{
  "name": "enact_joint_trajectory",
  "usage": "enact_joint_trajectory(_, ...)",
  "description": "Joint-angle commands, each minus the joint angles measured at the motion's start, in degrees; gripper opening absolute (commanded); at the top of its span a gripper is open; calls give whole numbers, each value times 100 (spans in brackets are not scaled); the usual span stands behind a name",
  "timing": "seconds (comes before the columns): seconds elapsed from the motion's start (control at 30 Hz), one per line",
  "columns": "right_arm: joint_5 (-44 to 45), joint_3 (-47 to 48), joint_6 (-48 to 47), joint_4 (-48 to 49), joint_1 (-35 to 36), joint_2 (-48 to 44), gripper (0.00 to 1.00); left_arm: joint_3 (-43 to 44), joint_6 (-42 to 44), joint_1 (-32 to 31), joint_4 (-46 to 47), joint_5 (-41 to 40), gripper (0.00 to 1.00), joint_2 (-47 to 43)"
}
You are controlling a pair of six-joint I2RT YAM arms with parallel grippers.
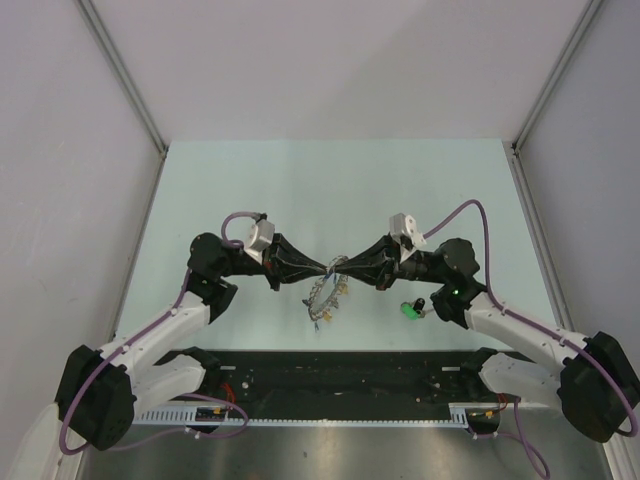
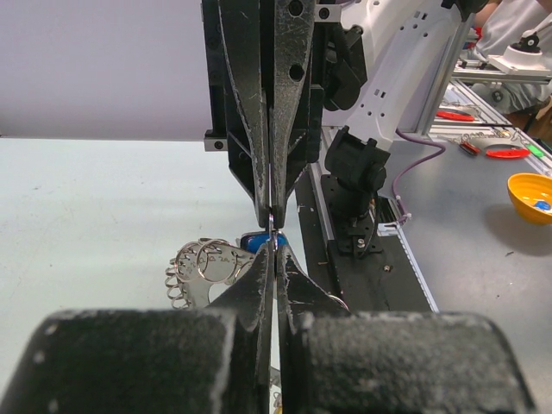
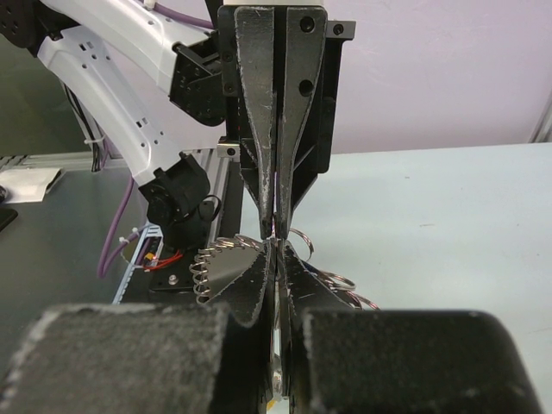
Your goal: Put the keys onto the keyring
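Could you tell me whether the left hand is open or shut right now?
Shut: on the left hand, both fingers press together with no gap visible.

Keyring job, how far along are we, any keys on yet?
Done: several yellow-headed keys visibly threaded on the keyring. In hand: left pincer and right pincer, both shut, meet tip to tip close to it, by a blue-headed key. Remaining: a green-headed key lies loose on the table.
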Motion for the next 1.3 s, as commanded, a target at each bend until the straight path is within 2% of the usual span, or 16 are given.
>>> enact_joint_trajectory(0.0, 79, 209, -111, 102, -7, -195, 0, 33, -47, -23, 393, -44, 0, -30)
enact_joint_trajectory(1.27, -149, 209, 39, 532, 116, 174, 0, 15, -144, -23, 524, 17, 0, -3)
